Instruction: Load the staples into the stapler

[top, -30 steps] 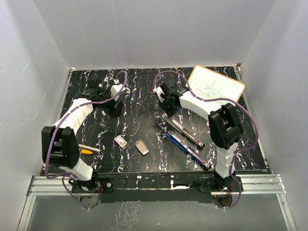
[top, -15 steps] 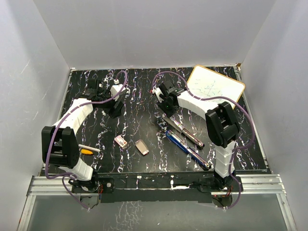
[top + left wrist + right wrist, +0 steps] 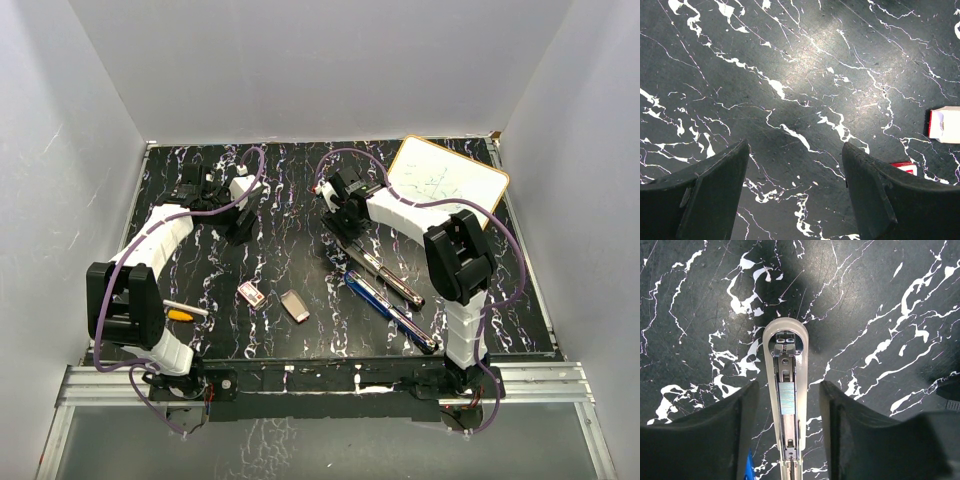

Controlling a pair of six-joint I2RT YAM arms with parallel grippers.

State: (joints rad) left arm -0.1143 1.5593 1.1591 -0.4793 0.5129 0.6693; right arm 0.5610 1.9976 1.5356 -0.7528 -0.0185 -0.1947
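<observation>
- Slightly, the right gripper (image 3: 788, 390) has edged left over the opened stapler (image 3: 785, 365), with its jaws spread either side of the rail.
- The left gripper (image 3: 795, 155) is spread and empty; a strip of staples is already in the stapler.

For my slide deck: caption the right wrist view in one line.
Open right gripper straddling the stapler, its metal channel exposed, on a black marbled table.

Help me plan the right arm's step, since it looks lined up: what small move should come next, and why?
Probably close the right end effector on the stapler. Its open fingers straddle the stapler's opened grey arm with a gap on each side, so it seems centred but not gripped. Whether it must lower first I cannot tell.
</observation>
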